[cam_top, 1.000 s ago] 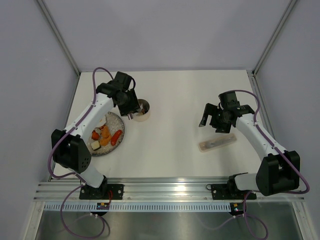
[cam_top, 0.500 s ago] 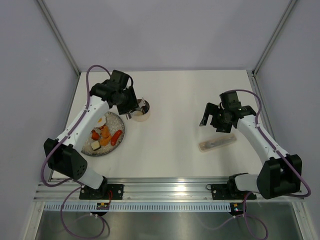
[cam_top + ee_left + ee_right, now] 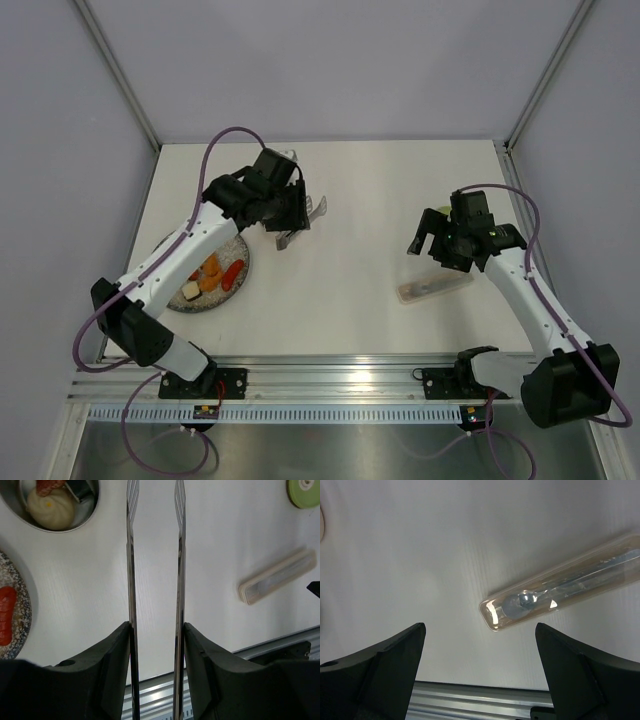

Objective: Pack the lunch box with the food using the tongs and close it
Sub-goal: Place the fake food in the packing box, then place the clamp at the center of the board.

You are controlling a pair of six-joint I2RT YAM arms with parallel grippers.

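A: What sits around the plate [image 3: 238, 250]?
B: The plastic case [image 3: 435, 288] lies well to its right. The right gripper [image 3: 480, 630] hangs over the case, jaws spread wide, holding nothing. The lunch box [image 3: 89, 514] stands just past the plate's far-right rim, its green lid [image 3: 305, 492] well apart, farther right.
A: And the tongs [image 3: 131, 580]?
B: The left gripper [image 3: 155, 630], partly closed, squeezes their two arms right of the plate. A pleated bun and a red piece [image 3: 47, 485] are in the box; orange chunks [image 3: 210, 272] and a sausage [image 3: 232, 274] lie on the plate.

Bright even light, soft shadows, slight glare
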